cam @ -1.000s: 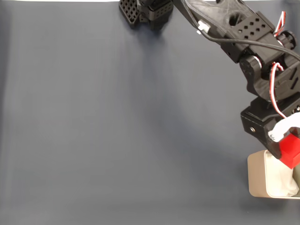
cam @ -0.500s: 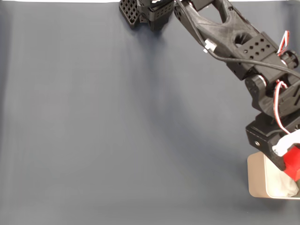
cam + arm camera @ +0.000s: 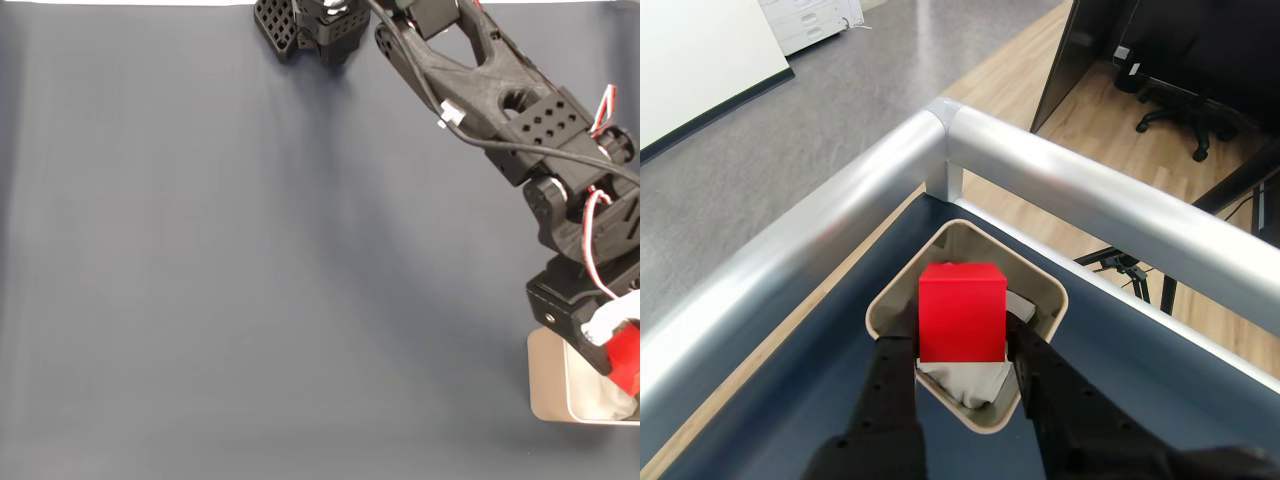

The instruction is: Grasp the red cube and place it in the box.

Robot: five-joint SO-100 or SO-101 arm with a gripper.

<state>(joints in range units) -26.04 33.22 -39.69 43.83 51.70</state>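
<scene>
- One red cube (image 3: 960, 310) — a single block, seen in the wrist view and also at the right edge of the fixed view (image 3: 627, 358).
- One box (image 3: 1052, 300), beige, with one patch of white lining (image 3: 965, 380) inside it.
- One arm (image 3: 500, 95), black, ending in one gripper (image 3: 962, 352) with two fingers (image 3: 890, 375) — one on each side of the cube.
- One dark blue table mat (image 3: 250, 280).
- Two metal rails (image 3: 830, 240) meeting at one corner of the table.
- One office chair (image 3: 1180, 105) on the floor beyond.
- One white cabinet (image 3: 815, 20) at the far top of the wrist view.
</scene>
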